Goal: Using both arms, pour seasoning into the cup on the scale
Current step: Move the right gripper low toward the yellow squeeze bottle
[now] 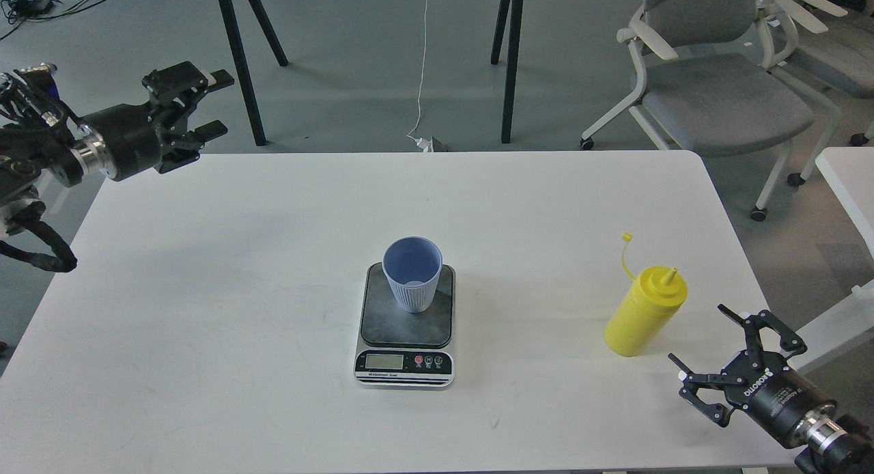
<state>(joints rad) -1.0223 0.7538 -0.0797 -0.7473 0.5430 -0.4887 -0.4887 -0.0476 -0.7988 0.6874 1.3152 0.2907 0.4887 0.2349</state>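
The light blue ribbed cup stands upright and looks empty on the dark plate of the scale at the table's middle front. The yellow seasoning bottle stands upright at the right, its tethered cap off the nozzle and hanging up-left. My right gripper is open, low at the table's right front corner, a short way below and right of the bottle, not touching it. My left gripper is open and empty beyond the table's far left corner, far from the cup.
The white table holds only the scale, cup and bottle. Grey office chairs stand behind at the right. Black trestle legs and a white cable stand behind the far edge. Another white table edge is at far right.
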